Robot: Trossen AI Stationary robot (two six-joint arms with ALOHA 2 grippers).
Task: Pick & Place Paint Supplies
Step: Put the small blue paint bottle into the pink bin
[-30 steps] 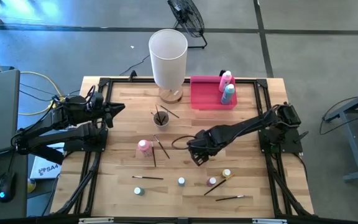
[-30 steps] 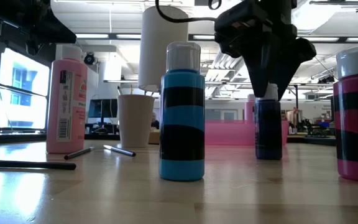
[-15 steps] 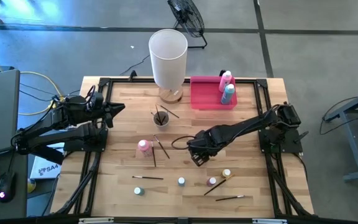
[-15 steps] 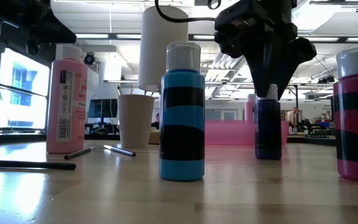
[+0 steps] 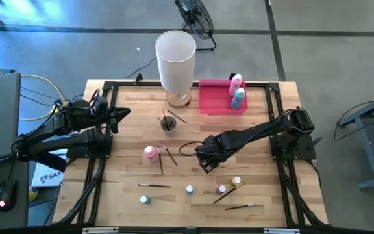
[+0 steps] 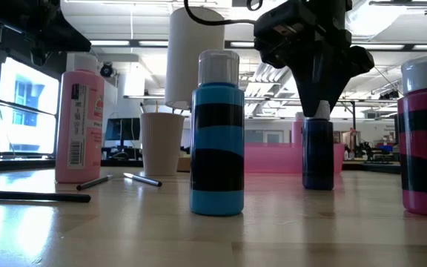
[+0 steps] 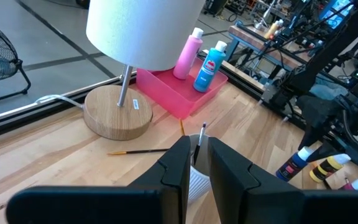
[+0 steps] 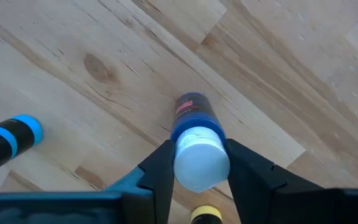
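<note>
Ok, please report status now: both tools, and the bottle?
Right tool closed around dark blue bottle, white cap, bottle standing on table. Left tool parked at left edge. Nothing blocking.

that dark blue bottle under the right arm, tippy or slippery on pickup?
Dark blue bottle is upright, tall and narrow, so probably tips if nudged off-centre. Right pincer flanks its smooth rounded white cap; that may slip. Likely rigid and light.

Smooth pale wooden table (image 5: 258, 130)

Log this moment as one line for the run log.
right gripper: closing on the cap of upright dark blue bottle | left gripper: waiting by lamp | tray: holds pink and teal bottles
</note>
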